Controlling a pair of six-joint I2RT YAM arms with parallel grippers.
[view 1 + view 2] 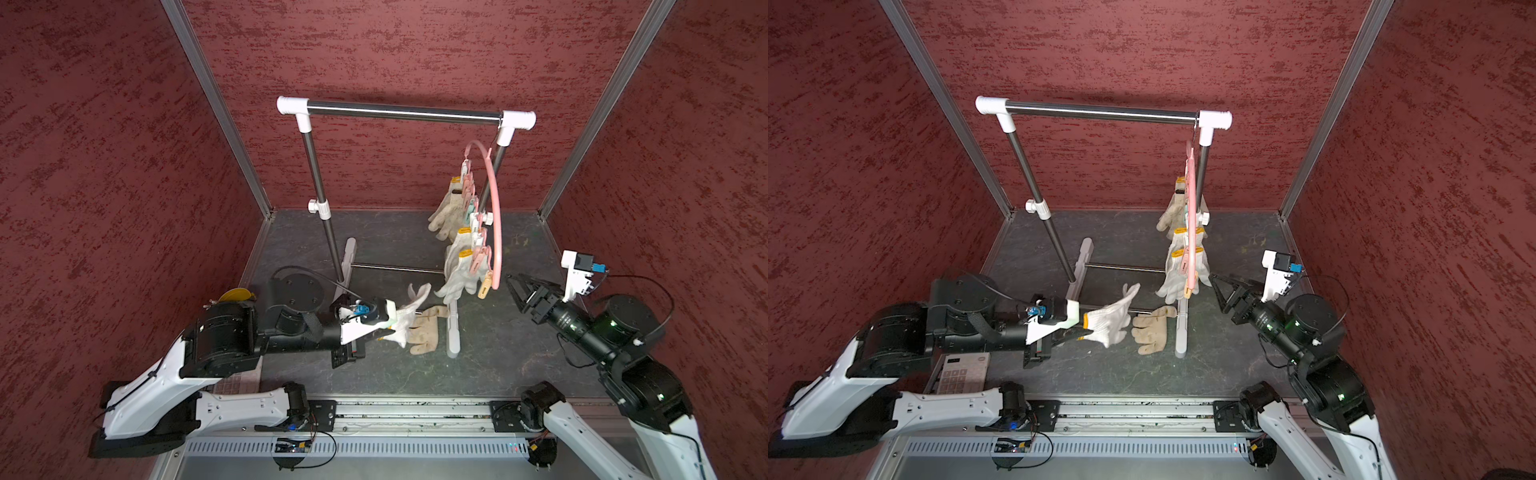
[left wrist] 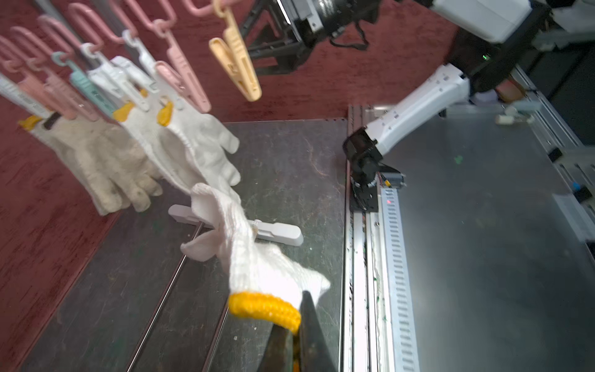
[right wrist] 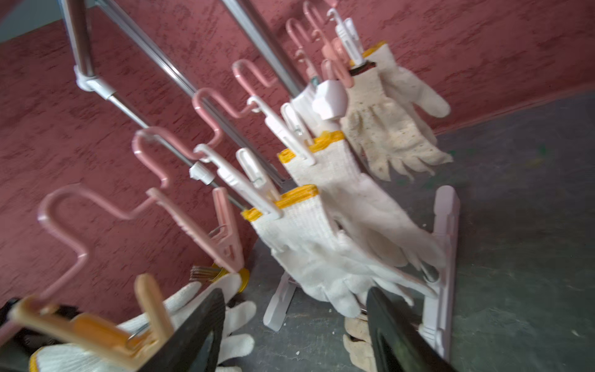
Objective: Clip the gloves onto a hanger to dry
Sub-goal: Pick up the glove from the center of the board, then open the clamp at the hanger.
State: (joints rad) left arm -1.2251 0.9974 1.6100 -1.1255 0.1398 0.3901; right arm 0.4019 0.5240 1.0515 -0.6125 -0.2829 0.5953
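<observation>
done: at least three gloves (image 1: pixel 457 272) clipped to pink hanger (image 1: pixel 495 216) | left hand (image 1: pixel 1079 332) clamped on white glove (image 1: pixel 1111 321) at its cuff, above mid-table | right hand (image 1: pixel 514 289) jaws apart, empty, beside free tan clip (image 1: pixel 484 287) | left to do, likely: this glove, then beige glove (image 1: pixel 1150 332) lying on table (image 1: pixel 498 357)

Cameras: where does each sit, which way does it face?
Top views: high at the front, looking down and back at rack, hanger, floor; left arm and right arm show, left gripper shut on a glove, right gripper open.
Left wrist: on the left arm, looking along its fingers past the held glove to the clipped gloves; right arm beyond.
Right wrist: on the right arm, looking between its open fingers at the same gloves from the opposite side.
Shared: both wrist views show the yellow clip and held glove.
</observation>
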